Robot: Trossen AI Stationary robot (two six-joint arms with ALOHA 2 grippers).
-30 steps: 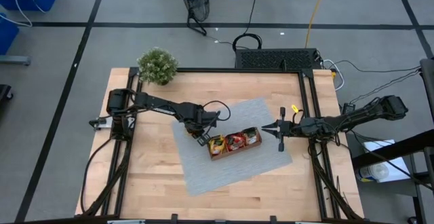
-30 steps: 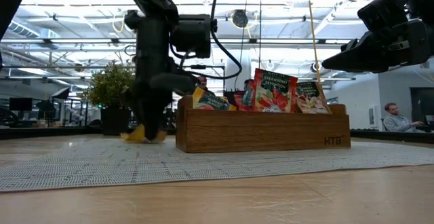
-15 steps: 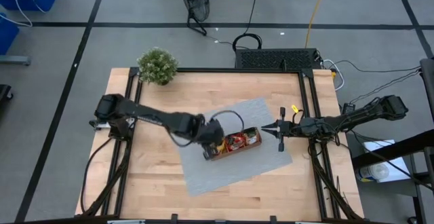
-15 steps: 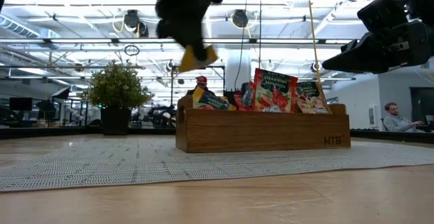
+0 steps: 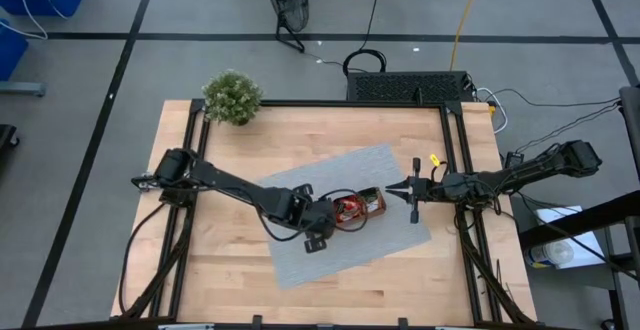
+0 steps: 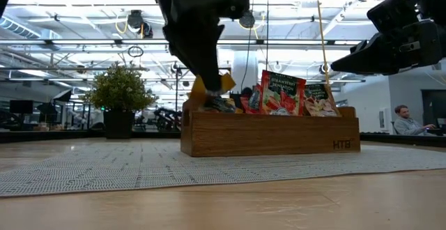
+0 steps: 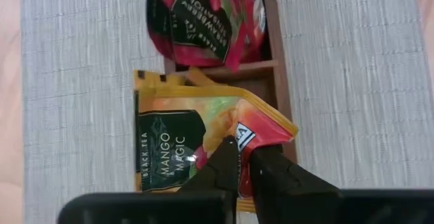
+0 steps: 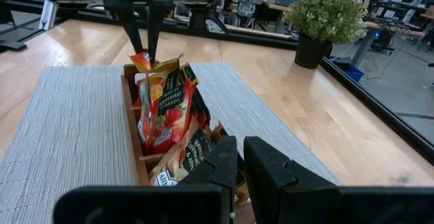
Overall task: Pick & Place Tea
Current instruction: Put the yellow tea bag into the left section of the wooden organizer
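A brown wooden tray (image 5: 372, 207) with three compartments stands on a grey woven mat (image 5: 300, 255), holding red tea sachets (image 6: 281, 93) and others upright. My left gripper (image 6: 209, 75) hangs over the tray's left-end compartment, shut on an orange-yellow tea sachet (image 7: 193, 132). That sachet's lower end is about level with the tray's rim (image 6: 209, 103); whether it touches the sachets there I cannot tell. My right gripper (image 5: 392, 188) hovers shut, level, just off the tray's right end, with nothing in it. My left gripper pinches the orange-yellow sachet between its two fingers at one edge near a corner (image 7: 252, 134). The fingers (image 8: 145, 37) come from above, slanting down. The sachet hangs below them over the tray's end compartment, clear of the mat.
A small green potted plant (image 5: 232, 97) stands at the table's far left corner. Bare wood (image 5: 220, 270) lies around the mat on the near and left sides. Black frame rails (image 5: 455, 150) run along the table's edges.
My left gripper has lifted the orange-yellow sachet off the mat beside the tray's left end. It rose high with the sachet, swung toward the table's near edge and right, and has come down over the tray's end compartment. The wrist has rolled on the way.
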